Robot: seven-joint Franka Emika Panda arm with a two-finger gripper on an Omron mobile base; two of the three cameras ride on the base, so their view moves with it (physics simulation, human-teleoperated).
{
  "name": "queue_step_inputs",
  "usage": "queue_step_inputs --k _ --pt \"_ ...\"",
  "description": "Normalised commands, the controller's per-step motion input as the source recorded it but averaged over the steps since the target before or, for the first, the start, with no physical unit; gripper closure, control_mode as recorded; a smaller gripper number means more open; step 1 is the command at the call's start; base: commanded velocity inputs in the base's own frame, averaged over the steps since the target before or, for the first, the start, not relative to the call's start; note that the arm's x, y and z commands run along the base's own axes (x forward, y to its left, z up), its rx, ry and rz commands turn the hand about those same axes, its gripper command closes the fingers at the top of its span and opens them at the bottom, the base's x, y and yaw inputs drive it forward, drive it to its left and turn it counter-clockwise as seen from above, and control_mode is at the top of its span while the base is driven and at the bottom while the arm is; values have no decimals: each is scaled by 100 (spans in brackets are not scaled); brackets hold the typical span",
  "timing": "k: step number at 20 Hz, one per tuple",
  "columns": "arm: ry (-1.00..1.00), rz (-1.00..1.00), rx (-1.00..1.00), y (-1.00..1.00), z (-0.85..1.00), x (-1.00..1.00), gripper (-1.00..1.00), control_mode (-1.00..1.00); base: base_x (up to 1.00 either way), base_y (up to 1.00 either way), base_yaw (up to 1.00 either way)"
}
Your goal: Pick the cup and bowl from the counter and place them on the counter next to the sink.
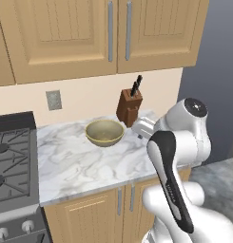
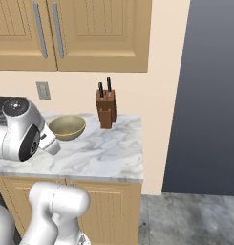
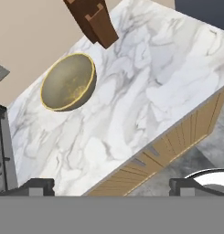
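The gripper (image 3: 111, 185) is hanging wide open with nothing between its two dark tips, hovering out past the front edge of the counter (image 1: 75, 166), above the wooden cabinet fronts (image 3: 177, 141) and looking down across the marble.

The risks first. The bowl (image 3: 67, 82) is wide, far wider than a pinch across it would allow, so I'm judging the grasp has to land on the rim; a tip coming down off that thin edge could be tipping the bowl or shoving it along the slick marble. It is also sitting just beside the knife block (image 1: 129, 108), toward the back wall, so a sloppy approach from that side could be knocking the block. And the stove (image 1: 11, 156) is lying on the other flank, leaving less room to swing that way.

Now the position. The bowl is resting upright on the counter, near the wall, well apart from the hand, with a broad stretch of bare marble between them. In the hand view it is lying up and to the left of the fingertips (image 3: 38, 186). I'm spotting no green cup and no sink from here.
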Motion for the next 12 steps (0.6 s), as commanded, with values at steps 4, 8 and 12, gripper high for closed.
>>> queue_step_inputs --k 4,8,12 --pt "0 -2 0 14 -5 40 -100 -100 0 0 0" --pt "1 -5 0 7 -6 49 -100 -100 0 0 0" --pt "0 -1 0 0 -30 71 -100 -100 0 0 0"
